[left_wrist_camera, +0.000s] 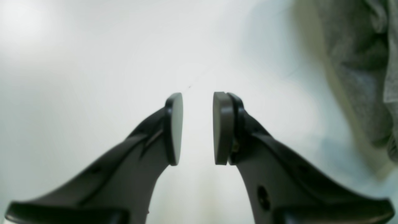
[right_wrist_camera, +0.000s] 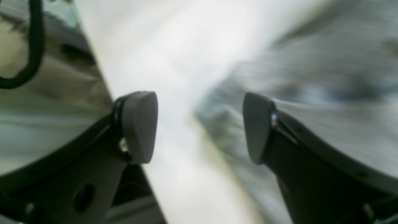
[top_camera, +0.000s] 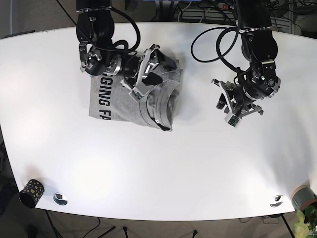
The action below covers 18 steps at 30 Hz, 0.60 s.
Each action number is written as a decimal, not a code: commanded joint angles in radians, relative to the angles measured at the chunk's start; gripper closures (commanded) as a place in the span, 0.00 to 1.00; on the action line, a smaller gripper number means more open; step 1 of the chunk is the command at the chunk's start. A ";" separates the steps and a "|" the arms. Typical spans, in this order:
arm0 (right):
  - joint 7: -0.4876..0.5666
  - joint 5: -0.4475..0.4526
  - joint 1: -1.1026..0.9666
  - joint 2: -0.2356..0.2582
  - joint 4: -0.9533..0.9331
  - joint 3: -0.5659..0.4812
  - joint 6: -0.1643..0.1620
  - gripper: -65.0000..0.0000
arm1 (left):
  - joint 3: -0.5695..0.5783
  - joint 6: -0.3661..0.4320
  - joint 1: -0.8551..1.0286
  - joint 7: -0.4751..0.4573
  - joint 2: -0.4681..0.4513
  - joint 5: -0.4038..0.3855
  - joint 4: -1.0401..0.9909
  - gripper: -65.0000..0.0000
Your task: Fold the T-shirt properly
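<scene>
Grey fingertip pads (left_wrist_camera: 220, 127) of the left gripper (left_wrist_camera: 197, 128) apart by a narrow gap, nothing between, only bare white tabletop (left_wrist_camera: 93, 62) beyond. Right gripper (right_wrist_camera: 200, 127) spread wider, pads (right_wrist_camera: 140, 126) clear of any cloth, blurred grey fabric showing past the far jaw. No grip on anything, either side.

In base view: right gripper (top_camera: 143, 74) hanging over the upper right part of the heather-grey printed T-shirt (top_camera: 131, 99), at or just above the bunched folds; contact impossible to judge from here. Left gripper (top_camera: 234, 105) well apart from the garment, over bare table. From the left wrist, only an edge of the shirt (left_wrist_camera: 360, 71) at far right of view.

Shirt lying left of table centre, partly folded: left portion flat with black lettering showing, right portion stacked in curved, rumpled layers, edges not squared.

Step in hand, as a judgement: mid-fold, between grasps, right arm lining up on the bunched side, left arm idle. Roughly halfway, fold untidy.

Next move calls for: lowering the right jaws onto one clean layer edge, not the whole stack; bringing the left arm in to pin or take the matching corner; then carrying the fold across evenly. Risk of dragging the lower layers if too much cloth is pinched.
</scene>
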 commanded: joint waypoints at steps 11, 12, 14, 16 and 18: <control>0.019 0.018 0.121 0.101 -0.016 0.314 0.007 0.37 | 0.285 -0.001 -0.024 -0.021 -0.003 -0.016 0.093 0.77; 0.019 0.018 0.144 0.115 -0.046 0.326 0.007 0.37 | 0.309 -0.001 -0.032 -0.021 -0.001 -0.016 0.093 0.78; 0.019 0.018 0.191 0.146 -0.128 0.351 0.007 0.39 | 0.354 -0.001 -0.038 -0.021 0.025 -0.016 0.096 0.78; 0.022 0.018 0.228 0.169 -0.206 0.368 0.007 0.44 | 0.378 -0.001 -0.038 -0.021 0.040 -0.016 0.097 0.78; 0.051 0.017 0.271 0.201 -0.290 0.369 0.007 0.52 | 0.412 -0.001 -0.037 -0.021 0.054 -0.016 0.096 0.78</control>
